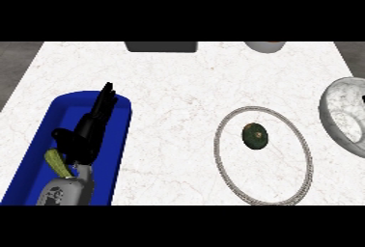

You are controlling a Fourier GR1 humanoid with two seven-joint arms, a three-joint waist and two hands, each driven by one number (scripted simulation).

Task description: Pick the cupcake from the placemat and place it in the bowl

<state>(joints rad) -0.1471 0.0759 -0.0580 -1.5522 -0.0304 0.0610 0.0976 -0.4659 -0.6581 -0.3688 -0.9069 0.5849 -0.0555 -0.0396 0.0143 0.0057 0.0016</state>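
Left hand [89, 125] hovers over the blue tray [121, 144], fingers straight. Cupcake [255, 136] sits on the round placemat [306, 159]; the bowl [335, 113] waits right.

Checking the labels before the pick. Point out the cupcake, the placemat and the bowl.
cupcake [255, 136]: head view, middle of its dark top.
placemat [227, 120]: head view, its braided rim at the left.
bowl [329, 112]: head view, left wall of the marbled bowl at the right edge.

You're at a kitchen counter, white marble top [178, 82] veined in grey, marbled bowl [341, 113] at 3 o'clock, round rope-edged placemat [306, 159] at 4 o'clock, blue tray [121, 144] at 8 o'clock, dark appliance base [161, 46] at 12 o'clock.
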